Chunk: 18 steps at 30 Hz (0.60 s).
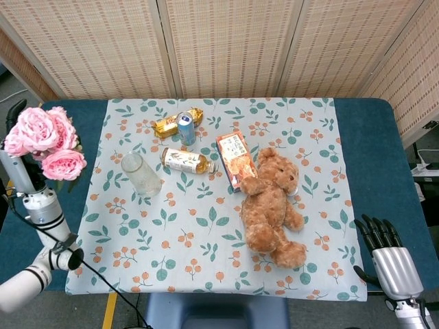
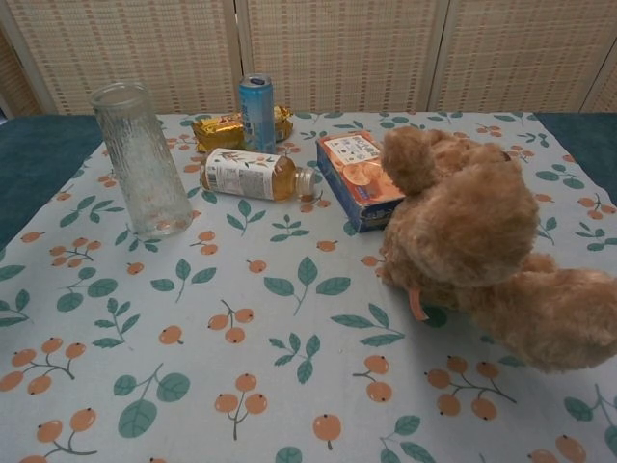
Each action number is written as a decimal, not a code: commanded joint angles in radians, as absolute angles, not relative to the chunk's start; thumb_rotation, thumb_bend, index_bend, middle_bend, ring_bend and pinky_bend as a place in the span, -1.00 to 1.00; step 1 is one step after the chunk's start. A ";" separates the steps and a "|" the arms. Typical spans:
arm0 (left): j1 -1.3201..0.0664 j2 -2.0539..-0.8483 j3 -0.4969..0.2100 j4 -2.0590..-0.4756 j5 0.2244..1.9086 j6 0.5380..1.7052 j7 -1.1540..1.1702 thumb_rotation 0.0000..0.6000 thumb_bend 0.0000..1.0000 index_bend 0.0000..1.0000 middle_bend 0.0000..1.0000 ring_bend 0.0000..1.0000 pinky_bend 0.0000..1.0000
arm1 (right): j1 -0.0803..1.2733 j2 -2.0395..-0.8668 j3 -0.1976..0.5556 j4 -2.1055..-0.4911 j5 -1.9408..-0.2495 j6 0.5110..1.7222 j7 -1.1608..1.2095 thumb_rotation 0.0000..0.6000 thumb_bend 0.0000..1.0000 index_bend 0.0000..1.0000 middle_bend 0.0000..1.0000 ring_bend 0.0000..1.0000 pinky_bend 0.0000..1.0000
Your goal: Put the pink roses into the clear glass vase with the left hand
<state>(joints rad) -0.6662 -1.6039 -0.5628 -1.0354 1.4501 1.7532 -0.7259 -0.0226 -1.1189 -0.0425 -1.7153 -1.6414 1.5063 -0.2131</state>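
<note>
In the head view the bunch of pink roses (image 1: 44,142) is held high at the far left, close to the camera, by my left hand (image 1: 22,171), which grips the stems below the blooms. The clear glass vase (image 1: 140,174) stands upright on the patterned cloth to the right of the roses; the chest view shows this vase (image 2: 142,160) at the left, with no roses or left hand in that view. My right hand (image 1: 387,248) hangs off the table's near right corner, its fingers spread and holding nothing.
Behind the vase lie a bottle of tea (image 1: 184,160), a blue can (image 1: 186,128) and a gold packet (image 1: 169,123). A snack box (image 1: 235,160) and a brown teddy bear (image 1: 271,206) take up the middle and right of the cloth.
</note>
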 commanded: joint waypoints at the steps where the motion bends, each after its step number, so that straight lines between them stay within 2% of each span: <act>1: -0.755 -1.650 -0.596 -1.005 1.418 1.692 -0.705 1.00 0.25 0.68 0.87 0.32 -0.68 | -0.021 -1.122 -0.035 -1.716 -1.629 1.505 -0.216 1.00 -0.81 -1.00 -1.00 -1.00 -1.00; 5: -0.827 -1.687 -0.605 -0.971 1.399 1.644 -0.687 1.00 0.25 0.68 0.87 0.32 -0.69 | -0.020 -1.122 -0.032 -1.715 -1.619 1.502 -0.215 1.00 -0.81 -1.00 -1.00 -1.00 -1.00; 18: -0.968 -1.809 -0.563 -0.778 1.379 1.561 -0.668 1.00 0.25 0.68 0.87 0.32 -0.72 | -0.009 -1.114 -0.035 -1.714 -1.611 1.483 -0.198 1.00 -0.81 -1.00 -1.00 -1.00 -1.00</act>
<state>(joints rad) -0.9484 -1.7906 -0.5752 -0.8135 1.3782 1.5715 -0.6705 -0.0093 -1.1145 -0.0339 -1.7135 -1.6099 1.4834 -0.1989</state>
